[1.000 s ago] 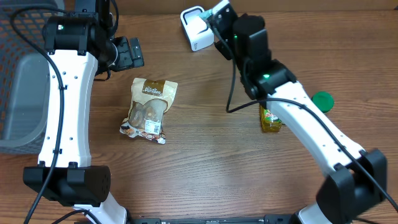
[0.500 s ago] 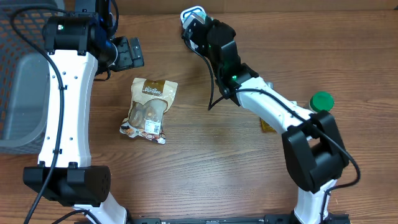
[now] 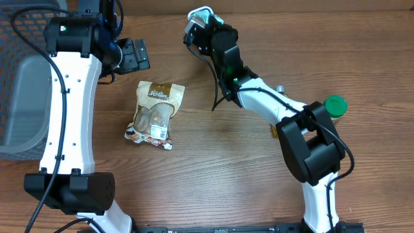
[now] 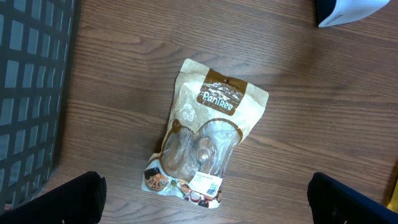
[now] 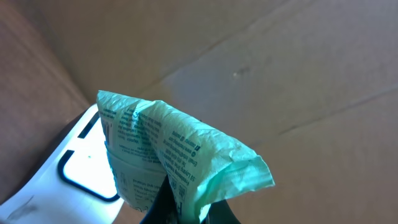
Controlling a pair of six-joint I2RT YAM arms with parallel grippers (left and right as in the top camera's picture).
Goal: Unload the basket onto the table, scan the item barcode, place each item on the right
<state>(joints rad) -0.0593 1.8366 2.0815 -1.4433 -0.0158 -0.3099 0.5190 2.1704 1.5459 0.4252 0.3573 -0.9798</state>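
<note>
My right gripper (image 5: 186,213) is shut on a crumpled light-green packet (image 5: 180,155) with small print, pinched at its lower edge. The packet hangs just above the white scanner (image 5: 56,177), whose black-outlined window shows at the lower left. In the overhead view the right gripper (image 3: 198,23) covers most of the scanner (image 3: 202,11) at the table's far edge. I cannot make out a barcode on the packet. My left gripper (image 4: 205,202) stands open, high above a brown PanTree snack bag (image 4: 205,134) lying flat on the table.
A dark mesh basket (image 3: 19,97) stands at the left edge. A green lid (image 3: 335,105) and a yellow bottle (image 3: 278,130), partly under the right arm, lie at the right. The brown snack bag (image 3: 155,113) lies left of centre.
The right arm has swung left and its gripper, with the packet, now sits over the scanner, hiding most of it. The left arm and the snack bag have not moved.
</note>
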